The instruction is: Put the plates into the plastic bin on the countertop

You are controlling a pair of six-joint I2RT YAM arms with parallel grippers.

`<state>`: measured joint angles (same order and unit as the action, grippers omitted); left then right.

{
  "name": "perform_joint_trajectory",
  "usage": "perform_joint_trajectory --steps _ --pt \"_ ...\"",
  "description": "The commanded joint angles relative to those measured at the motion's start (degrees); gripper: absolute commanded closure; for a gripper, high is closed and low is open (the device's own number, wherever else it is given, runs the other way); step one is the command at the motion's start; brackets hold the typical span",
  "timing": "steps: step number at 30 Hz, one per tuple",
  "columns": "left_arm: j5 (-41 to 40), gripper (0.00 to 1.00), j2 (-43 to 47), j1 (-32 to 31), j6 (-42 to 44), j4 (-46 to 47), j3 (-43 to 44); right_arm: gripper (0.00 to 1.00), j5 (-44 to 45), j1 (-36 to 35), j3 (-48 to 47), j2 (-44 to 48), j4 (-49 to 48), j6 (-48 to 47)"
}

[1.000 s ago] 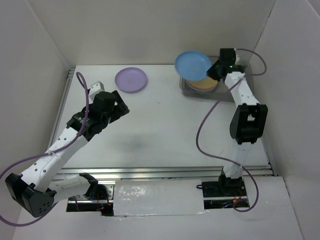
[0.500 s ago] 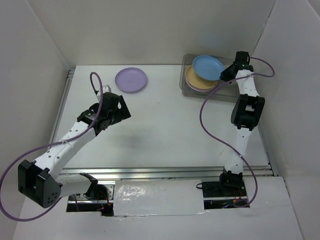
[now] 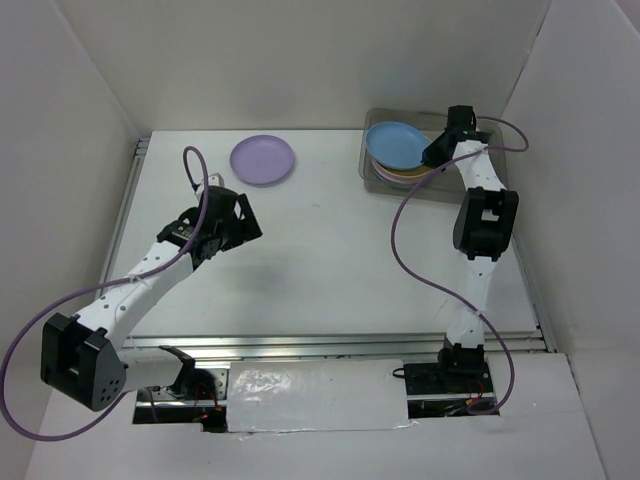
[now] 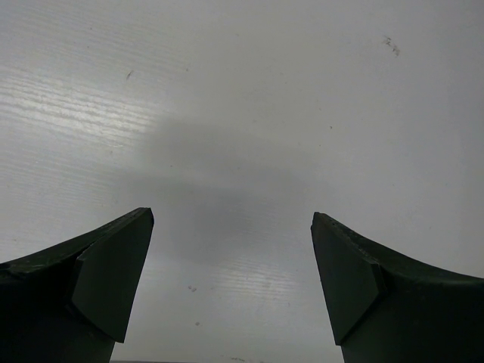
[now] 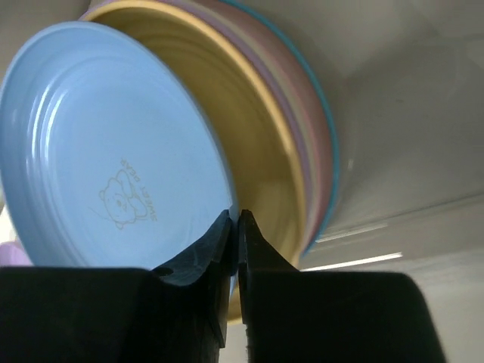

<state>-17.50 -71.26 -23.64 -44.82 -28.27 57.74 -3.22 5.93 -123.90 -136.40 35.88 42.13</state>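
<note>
My right gripper (image 3: pixel 433 152) (image 5: pixel 237 221) is shut on the rim of a blue plate (image 3: pixel 395 144) (image 5: pixel 106 151), held tilted over a stack of plates (image 3: pixel 408 175) (image 5: pixel 291 144) in the clear plastic bin (image 3: pixel 375 122) at the back right. The stack's top plate is orange-tan, with pink and lavender rims under it. A lavender plate (image 3: pixel 262 159) lies alone on the countertop (image 3: pixel 330 250) at the back left. My left gripper (image 3: pixel 246 218) (image 4: pixel 231 249) is open and empty, its fingers (image 4: pixel 113 272) over bare white surface, in front of the lavender plate.
White walls (image 3: pixel 300 60) close in the back and both sides. A metal rail (image 3: pixel 320 345) runs along the front edge. The purple cables (image 3: pixel 410 250) loop beside each arm. The bin's wall (image 5: pixel 408 174) shows to the right of the stack.
My right gripper carried the blue plate over the bin, then shifted it left and lower over the stack. My left arm moved a little lower.
</note>
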Motion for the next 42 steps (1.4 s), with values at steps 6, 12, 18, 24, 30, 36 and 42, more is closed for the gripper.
perform_joint_trajectory --steps 6,12,18,24,30,36,42 --pt "2.99 0.01 0.69 0.88 1.49 3.57 -0.69 0.25 6.29 0.39 6.98 12.89 -4.93 -1.43" --pt "3.43 0.01 -0.98 1.14 0.96 5.07 -0.52 0.0 7.27 -0.84 8.84 20.64 -5.73 -3.37" --pt "6.15 0.01 -8.87 8.42 -1.93 13.04 2.28 0.0 4.38 -3.29 20.13 33.35 -7.04 -5.39" --pt "9.4 0.01 -30.13 15.81 -7.47 22.37 15.44 0.0 -10.38 -7.78 48.54 53.58 -17.67 -7.06" --pt "14.95 0.02 -48.86 18.72 -10.81 30.64 29.61 0.0 -19.88 -14.98 66.14 70.11 -24.89 -6.7" --pt "10.12 0.08 -58.8 17.75 -10.02 24.68 41.99 0.0 -23.49 -18.42 68.35 75.22 -23.05 -8.81" --pt "5.02 0.28 -65.84 16.61 -9.5 14.22 52.29 0.0 -25.07 -15.52 70.11 81.54 -21.64 -9.0"
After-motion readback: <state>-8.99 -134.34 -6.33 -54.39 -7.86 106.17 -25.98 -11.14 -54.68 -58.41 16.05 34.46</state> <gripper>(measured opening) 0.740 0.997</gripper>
